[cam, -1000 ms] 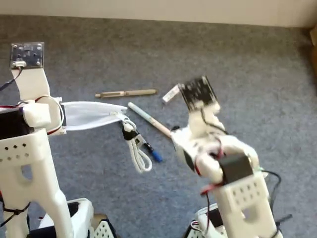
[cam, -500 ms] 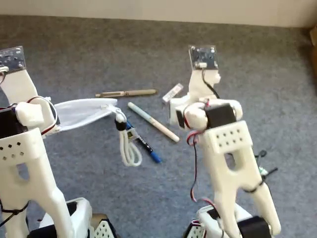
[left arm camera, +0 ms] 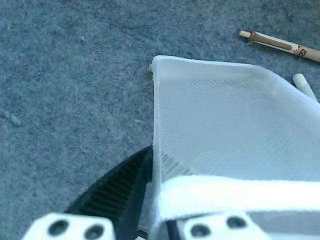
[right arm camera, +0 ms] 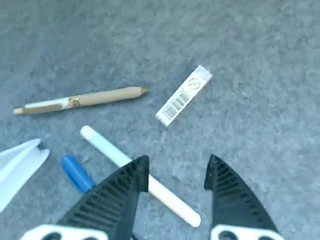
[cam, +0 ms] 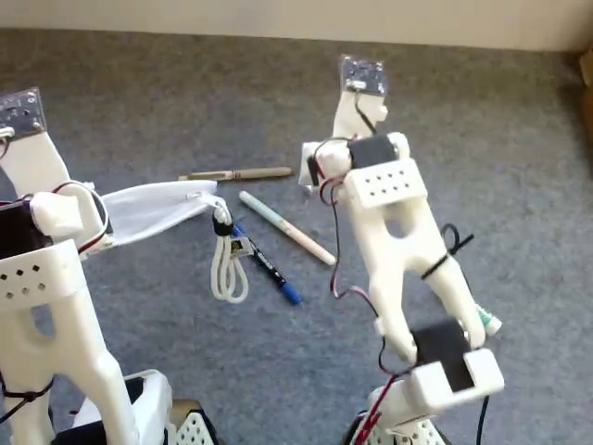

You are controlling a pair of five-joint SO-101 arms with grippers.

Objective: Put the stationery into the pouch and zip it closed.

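The left arm stands at the near left of the bench, its forearm angled inward, and the left gripper [left arm camera: 155,202] is clamped on the edge of the white mesh zip pouch [cam: 157,209]. The pouch is held off the surface and stretches toward the middle. A looped white cord [cam: 227,273] hangs from its far end.

The right arm stretches forward from the near right. The right gripper [right arm camera: 177,164] points down with its jaws apart and nothing between them, above a long pale blue-white pen [right arm camera: 107,147] and near a small white barcoded box [right arm camera: 183,95].

A tan pen [cam: 236,173] lies beyond the pouch, and a dark pen with a blue cap [cam: 271,271] lies beside the cord. All the stationery is outside the pouch.

The bench [cam: 519,139] is covered in grey carpet-like fabric, and a pale wall strip [cam: 278,19] runs along its far edge.
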